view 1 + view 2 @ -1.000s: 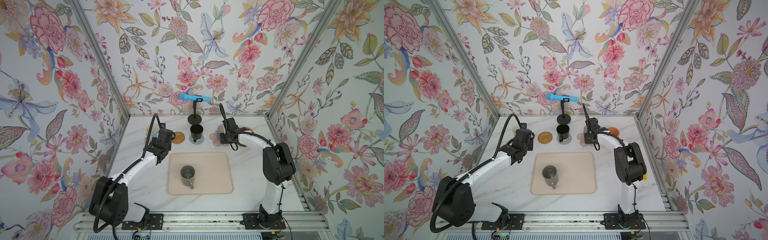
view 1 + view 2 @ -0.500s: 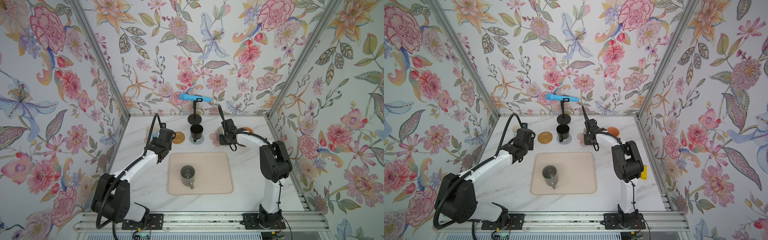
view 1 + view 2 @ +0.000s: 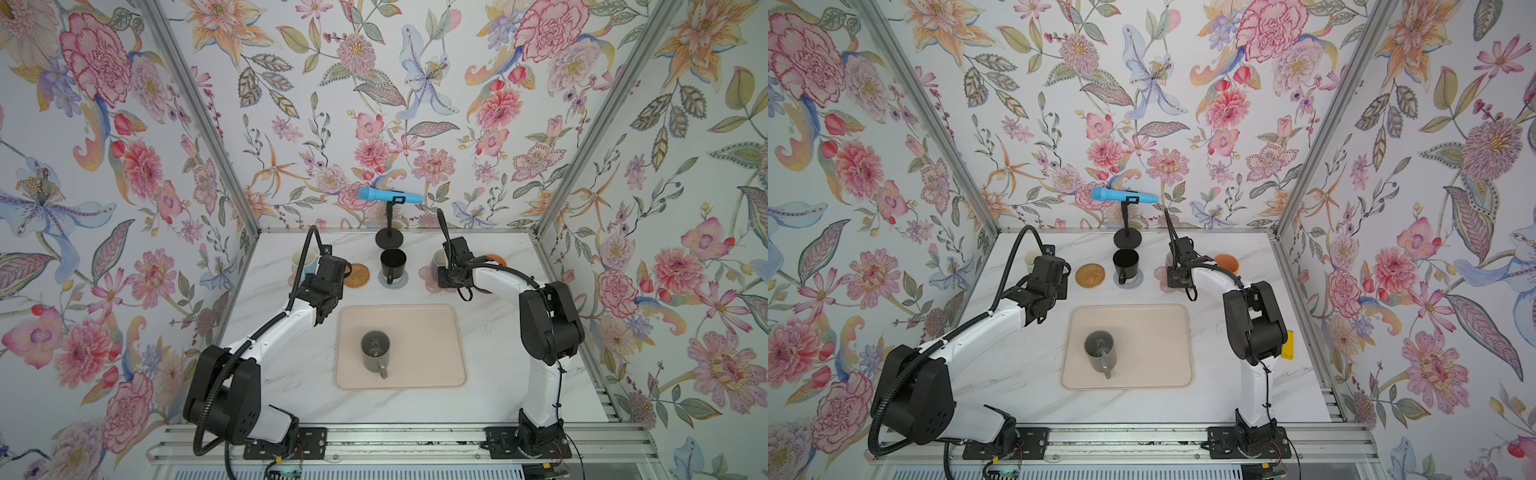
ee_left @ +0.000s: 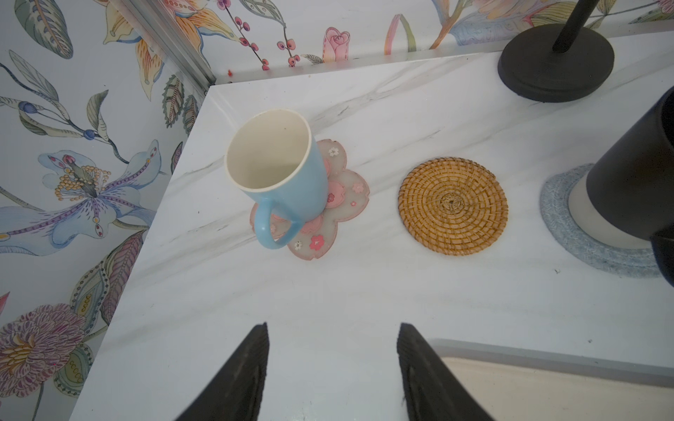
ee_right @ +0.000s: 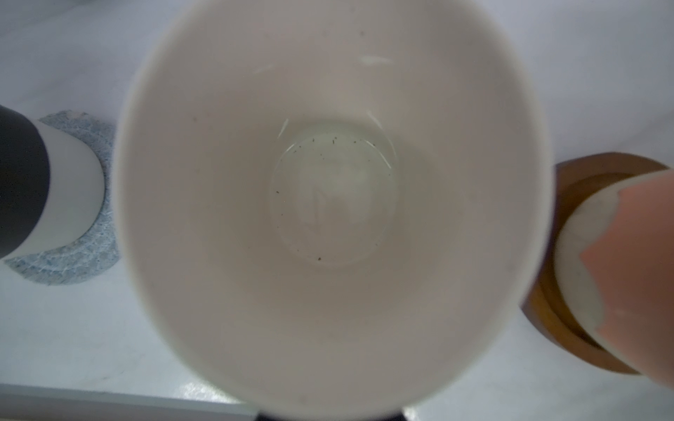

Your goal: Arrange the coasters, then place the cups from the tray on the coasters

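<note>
Shifting only a little over the last second, the right gripper [image 3: 449,266] stayed at the purple mug [image 3: 437,258], over the right pink flower coaster [image 3: 424,275] toward the far right of the surface [image 3: 490,386]. Its arm's elbow shifted slightly to the left and stayed there. Its jaws were pressed together, apparently pinching the mug's near side, though the contact was hidden; the right wrist view showed little but the mug's white inside. Whether the mug's foot had met the coaster could not be told.

The left gripper [image 4: 332,330] had eased a touch and then held, jaws spread and empty. It was near the light blue mug [image 4: 277,171], which stood upright on the left pink flower coaster [image 4: 343,197] in the far left corner.

No mug or coaster had changed place. Along the far edge the black mug [image 3: 392,262] sat on the grey-blue coaster [image 4: 569,237] and the orange mug [image 3: 1226,262] on the brown disc [image 5: 547,291]. The rattan coaster [image 4: 452,206] lay bare, and the grey mug [image 3: 375,351] stood alone near the left edge of the tray [image 3: 428,332].

By my judgement the fourth placement was all but finished, with only the release left. One cup then remained, and the rattan coaster was the free spot for it.
</note>
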`<control>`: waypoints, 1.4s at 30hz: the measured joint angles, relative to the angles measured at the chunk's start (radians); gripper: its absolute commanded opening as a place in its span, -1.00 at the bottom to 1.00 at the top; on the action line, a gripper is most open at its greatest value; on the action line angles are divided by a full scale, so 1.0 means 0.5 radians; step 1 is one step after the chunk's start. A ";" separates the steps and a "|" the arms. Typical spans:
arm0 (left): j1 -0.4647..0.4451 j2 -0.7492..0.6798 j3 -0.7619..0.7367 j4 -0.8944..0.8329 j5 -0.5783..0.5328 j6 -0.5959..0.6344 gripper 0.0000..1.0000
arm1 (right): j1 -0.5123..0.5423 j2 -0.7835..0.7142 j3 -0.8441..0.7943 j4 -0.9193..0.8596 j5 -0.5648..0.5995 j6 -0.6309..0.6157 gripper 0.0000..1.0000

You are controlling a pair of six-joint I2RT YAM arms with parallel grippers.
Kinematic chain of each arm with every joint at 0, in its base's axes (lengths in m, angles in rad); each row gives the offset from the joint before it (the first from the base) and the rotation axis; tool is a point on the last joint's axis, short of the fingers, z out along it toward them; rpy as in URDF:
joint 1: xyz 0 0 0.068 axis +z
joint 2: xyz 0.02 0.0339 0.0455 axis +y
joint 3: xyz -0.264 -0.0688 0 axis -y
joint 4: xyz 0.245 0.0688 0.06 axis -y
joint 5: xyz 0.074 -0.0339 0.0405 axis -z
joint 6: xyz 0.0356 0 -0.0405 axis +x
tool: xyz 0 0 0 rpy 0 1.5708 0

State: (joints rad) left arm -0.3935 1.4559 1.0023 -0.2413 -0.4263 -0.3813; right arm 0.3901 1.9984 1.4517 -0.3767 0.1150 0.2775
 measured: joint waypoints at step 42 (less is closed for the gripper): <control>0.002 0.021 0.089 -0.018 0.005 0.015 0.19 | 0.007 0.043 -0.001 -0.008 0.004 0.066 -0.73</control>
State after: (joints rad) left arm -0.3923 1.4662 1.0466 -0.2501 -0.4236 -0.3737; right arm 0.3935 2.0201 1.4513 -0.3809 0.1169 0.3103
